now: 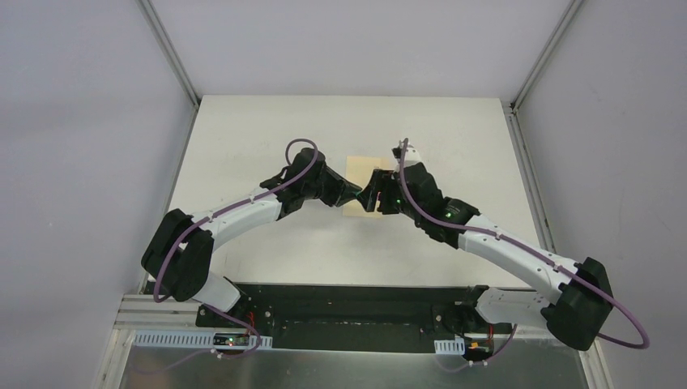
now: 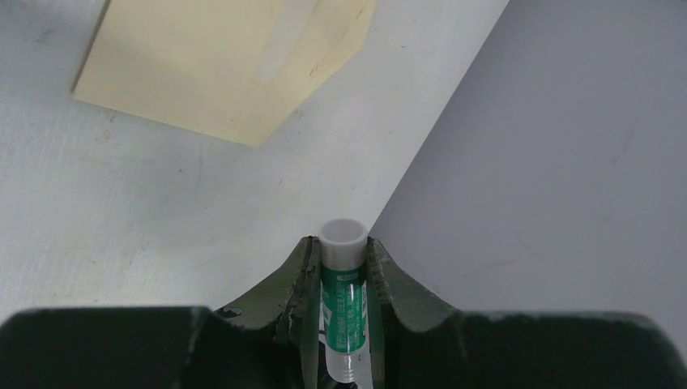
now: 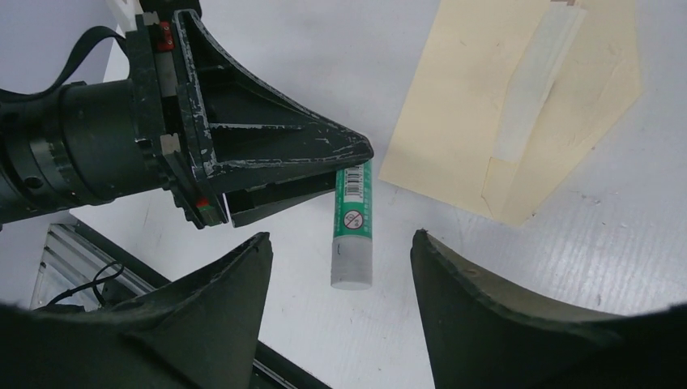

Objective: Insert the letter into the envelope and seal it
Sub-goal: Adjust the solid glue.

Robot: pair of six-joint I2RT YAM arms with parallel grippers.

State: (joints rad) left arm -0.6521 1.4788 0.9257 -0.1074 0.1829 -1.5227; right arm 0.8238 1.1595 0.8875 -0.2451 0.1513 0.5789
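The letter seems inside the envelope (image 3: pixel 454 121), flap open; sealing remains. The left gripper (image 2: pixel 340 247) clamps a glue tube (image 2: pixel 341 304); the right gripper (image 3: pixel 340 237), jaws apart, closes in on its end.

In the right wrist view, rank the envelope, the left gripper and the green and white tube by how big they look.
1. envelope and left gripper: about alike; the envelope is cropped by the frame and the gripper sits nearer the camera, so unranked.
2. tube: clearly smallest.
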